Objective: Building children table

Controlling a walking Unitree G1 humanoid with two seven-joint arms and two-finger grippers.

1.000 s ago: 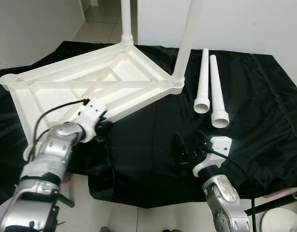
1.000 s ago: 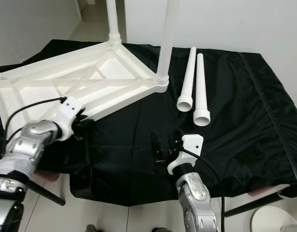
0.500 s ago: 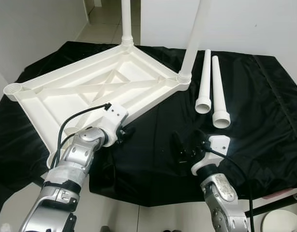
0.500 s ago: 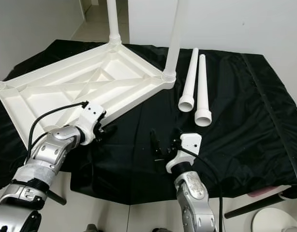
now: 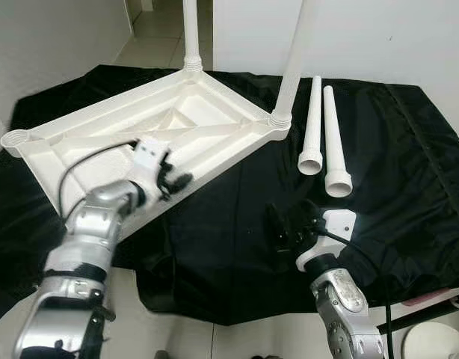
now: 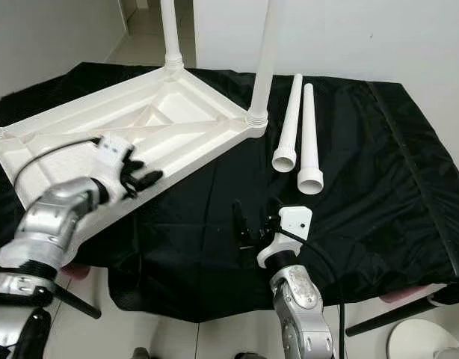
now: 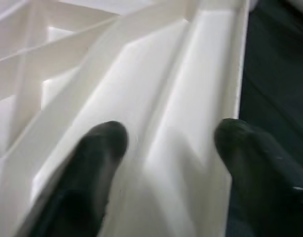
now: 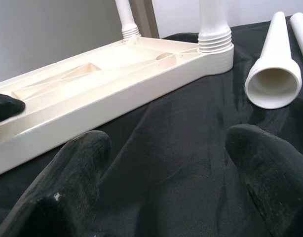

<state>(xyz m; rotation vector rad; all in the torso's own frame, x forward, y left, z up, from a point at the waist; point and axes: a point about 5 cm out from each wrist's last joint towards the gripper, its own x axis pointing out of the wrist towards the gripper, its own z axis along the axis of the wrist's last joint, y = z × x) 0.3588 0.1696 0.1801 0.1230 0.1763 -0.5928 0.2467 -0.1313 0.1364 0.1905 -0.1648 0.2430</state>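
We are working over the white table top point(image 5: 140, 134), which is lying upside down on the black cloth point(image 5: 409, 179) so that its leg sockets face up. Two legs point(image 5: 297, 60) are already standing in the far sockets, rising out of the top of the frame. The other two loose legs point(image 5: 325, 131) are lying side by side on the cloth to the right of the table top, wide ends toward us, within easy reach of the right arm.

Our left gripper point(image 6: 140, 178) is moving up over the near long rim of the table top with its fingers point(image 7: 99, 148) spread apart, one over the inner ribbing and one at the outer edge, straddling the rim without closing on it. We judge it has just turned the top, bringing an empty corner socket point(image 5: 18, 138) within reach.

Our right gripper point(image 5: 289, 224) is hovering low over bare cloth near us, fingers wide apart and empty, pointing toward the loose legs, well apart from them. That looks like readiness to fetch the next leg.
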